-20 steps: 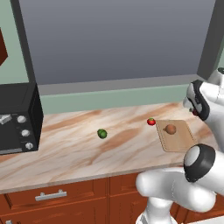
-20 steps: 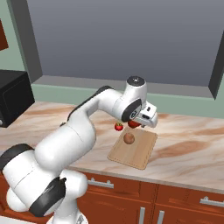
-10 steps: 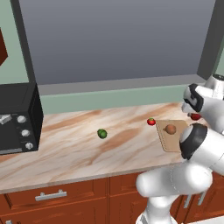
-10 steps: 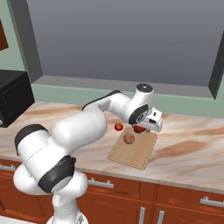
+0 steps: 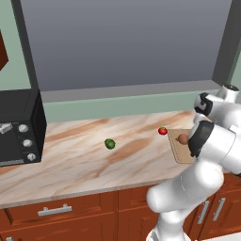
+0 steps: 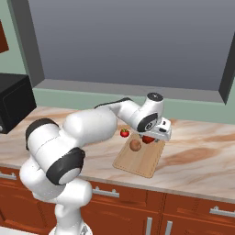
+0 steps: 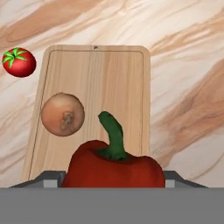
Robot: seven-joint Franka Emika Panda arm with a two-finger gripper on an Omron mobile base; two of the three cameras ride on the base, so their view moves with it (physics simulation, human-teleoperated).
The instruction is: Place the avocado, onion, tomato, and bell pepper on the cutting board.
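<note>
1. Bell pepper (image 7: 114, 168), dark red and blocky with a curved green stem, sits right at the fingers (image 6: 151, 139) in the hand view, above the light tan wooden cutting board (image 7: 127, 83). The fingertips are hidden behind it, so I cannot tell for certain whether they are clamped on it; in the right base view the pepper (image 6: 148, 139) shows just under the hand, over the far part of the board (image 6: 142, 160).
2. Round tan-brown onion (image 7: 62, 113) lies on the board, near its left edge in the hand view and just beside the pepper. The right base view shows it (image 6: 135, 145) on the board to the left of the hand; the left base view shows it (image 5: 183, 138) on the board (image 5: 178, 151), partly behind the arm.
3. Bright red round tomato (image 7: 19, 62) with a green leafy top rests on the marbled tabletop (image 7: 188, 65), off the board and near its corner. It also shows in the right base view (image 6: 124, 133) and in the left base view (image 5: 163, 131), just beside the board's edge.
4. Small dark green avocado (image 5: 109, 143) lies on the tabletop (image 5: 75, 160) well apart from the board, about midway along the counter.
5. A black toaster oven (image 5: 20, 127) stands at the tabletop's left end, and wooden cabinet drawers (image 5: 61, 212) run below.
</note>
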